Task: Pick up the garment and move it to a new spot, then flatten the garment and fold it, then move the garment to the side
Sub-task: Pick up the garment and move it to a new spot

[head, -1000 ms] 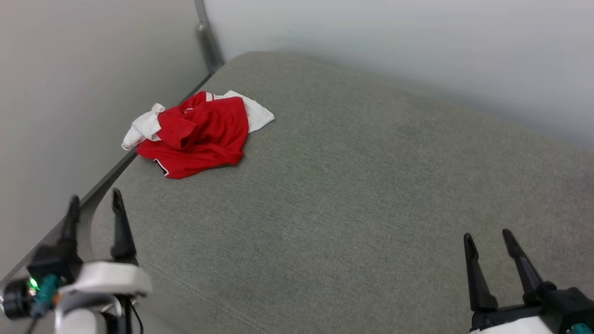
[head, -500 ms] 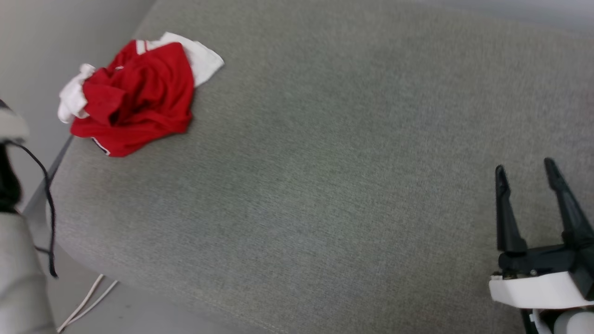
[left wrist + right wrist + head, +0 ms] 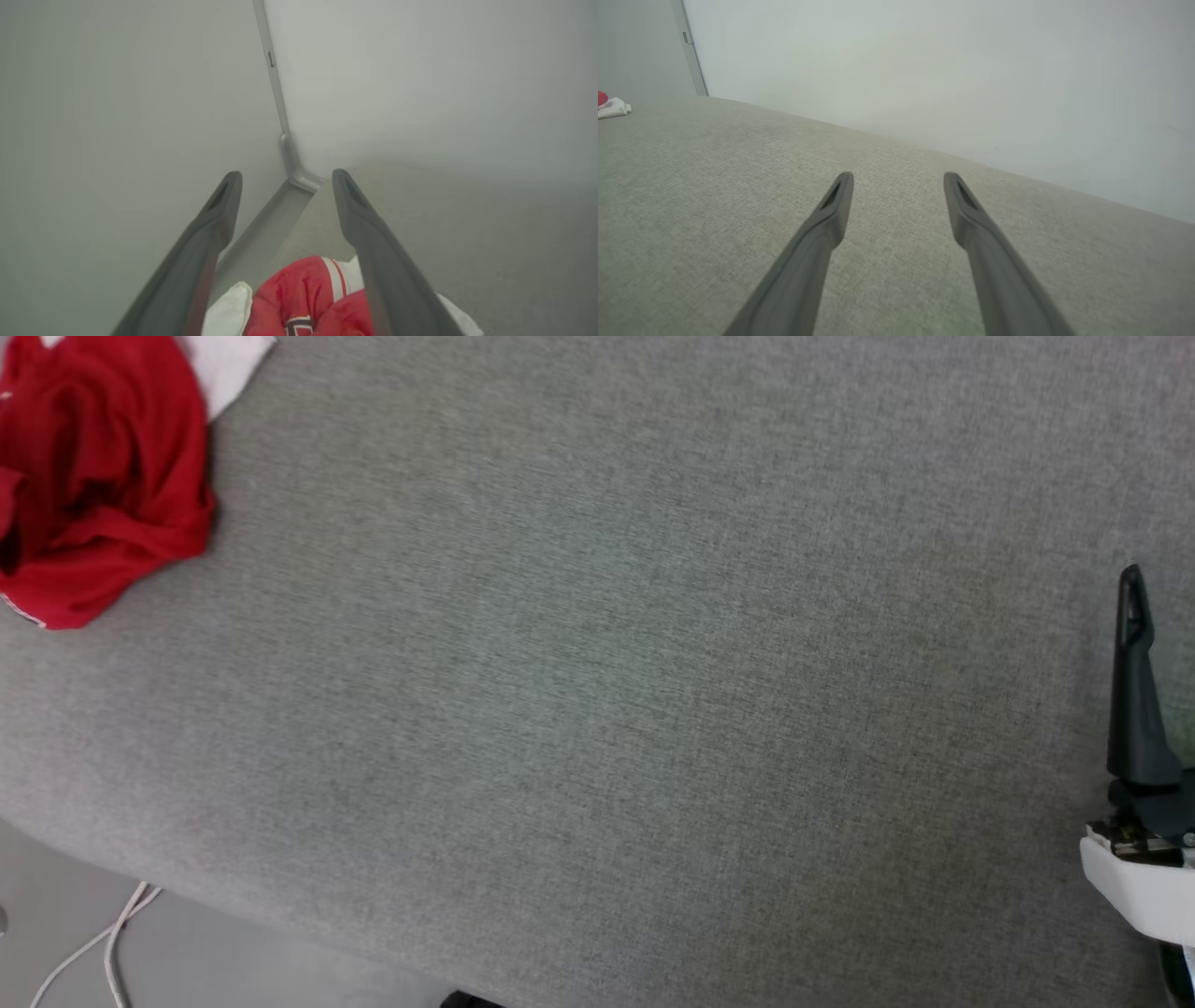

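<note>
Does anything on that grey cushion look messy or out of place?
Yes: the garment lies crumpled in a heap at the left end of the grey cushion, a white sleeve poking out, rather than spread flat. Nothing looks torn or spilled.

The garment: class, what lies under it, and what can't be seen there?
The garment lies crumpled on the grey cushion. The patch of cushion beneath is covered, and the shirt's folds hide its lower layers.

Broad grey cushion [image 3: 597, 691] open for passage — crumpled garment [image 3: 103, 476] at far-left corner, walls [image 3: 117, 116] close behind
</note>
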Motion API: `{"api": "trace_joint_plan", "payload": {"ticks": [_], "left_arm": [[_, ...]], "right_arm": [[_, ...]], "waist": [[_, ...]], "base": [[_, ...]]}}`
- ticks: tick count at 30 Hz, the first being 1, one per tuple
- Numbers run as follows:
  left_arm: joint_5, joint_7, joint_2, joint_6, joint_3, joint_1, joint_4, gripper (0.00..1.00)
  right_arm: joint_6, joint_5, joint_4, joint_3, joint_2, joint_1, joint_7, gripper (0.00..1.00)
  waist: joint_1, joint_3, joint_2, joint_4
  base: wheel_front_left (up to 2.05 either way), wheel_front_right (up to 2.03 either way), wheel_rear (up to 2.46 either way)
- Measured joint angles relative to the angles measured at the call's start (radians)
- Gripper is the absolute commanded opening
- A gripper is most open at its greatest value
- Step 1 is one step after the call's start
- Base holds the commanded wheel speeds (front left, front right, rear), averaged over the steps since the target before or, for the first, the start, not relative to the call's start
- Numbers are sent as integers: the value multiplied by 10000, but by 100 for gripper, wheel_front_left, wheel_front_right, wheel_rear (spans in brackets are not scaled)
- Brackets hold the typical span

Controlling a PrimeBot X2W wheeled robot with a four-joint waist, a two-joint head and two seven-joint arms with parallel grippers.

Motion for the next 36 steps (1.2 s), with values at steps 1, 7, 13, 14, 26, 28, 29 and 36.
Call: {"api": "trace_joint_plan", "payload": {"ticks": [1, 7, 13, 14, 26, 28, 29, 36], "left_arm": [[-504, 520, 146, 0, -357, -8, 65, 100], [-3294, 4071, 1039, 0, -1858, 110, 198, 100], [-5183, 6397, 1521, 0, -2537, 557, 161, 100], [-5265, 6560, 1551, 0, -2656, 612, 196, 100], [-5894, 6280, 1427, 12, -3480, 638, 800, 0], [-5921, 6077, 1480, 12, -3661, 640, 757, 0], [-5914, 5998, 1559, 12, -3764, 639, 723, 0], [-5777, 5041, 2178, 4, -4220, 341, 86, 0]], "right_arm": [[0, -40, -130, -2, -48, -17, -2, 100], [0, -201, -780, 92, -138, -154, -2, 100], [0, -357, -1319, 165, -159, -191, -2, 100], [0, -368, -1390, 180, -161, -195, -2, 100], [0, -502, -1530, 288, -161, -434, -2, 100], [0, -500, -1471, 309, -130, -432, -2, 100], [0, -500, -1419, 313, -111, -432, -2, 100], [0, -349, -963, 435, 153, -425, -2, 100]], "waist": [[0, 143, 0, -44], [-1, 853, 0, -276], [-2, 1353, 0, -453], [-1, 1423, 0, -472], [-4, 1546, 0, -705], [-3, 1428, 0, -717], [-2, 1353, 0, -722], [-2, 573, 0, -782]], "base": [[0, 0, 0], [0, 0, 0], [0, 0, 0], [0, 0, 0], [0, 0, 0], [0, 0, 0], [0, 0, 0], [0, 0, 0]]}}
